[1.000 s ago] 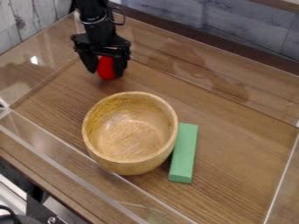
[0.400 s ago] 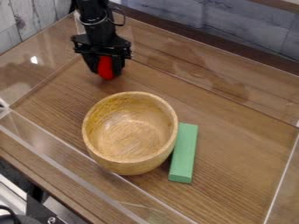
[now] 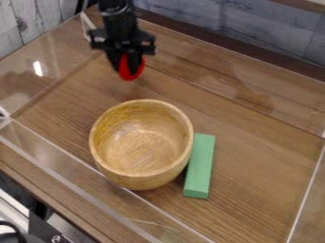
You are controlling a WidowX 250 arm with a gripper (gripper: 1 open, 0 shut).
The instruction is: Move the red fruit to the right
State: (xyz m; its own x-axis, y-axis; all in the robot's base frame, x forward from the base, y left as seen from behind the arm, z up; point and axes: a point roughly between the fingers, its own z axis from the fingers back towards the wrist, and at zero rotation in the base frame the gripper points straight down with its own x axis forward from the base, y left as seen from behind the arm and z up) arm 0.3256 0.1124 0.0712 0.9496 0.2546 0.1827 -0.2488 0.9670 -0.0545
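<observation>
The red fruit (image 3: 128, 66) is a small bright red rounded piece, held off the wooden table at the back left. My black gripper (image 3: 127, 63) points down from above and is shut on the red fruit, its fingers (image 3: 116, 57) pressing on either side. Part of the fruit is hidden by the fingers, and no green top shows. The fruit hangs behind the wooden bowl and a little to its left.
A round wooden bowl (image 3: 141, 143) stands in the middle of the table. A green block (image 3: 200, 166) lies right beside it on its right. Clear plastic walls (image 3: 26, 57) fence the table on the left, front and right.
The gripper has closed on the red fruit, lifted it off the table and carried it a little to the right.
</observation>
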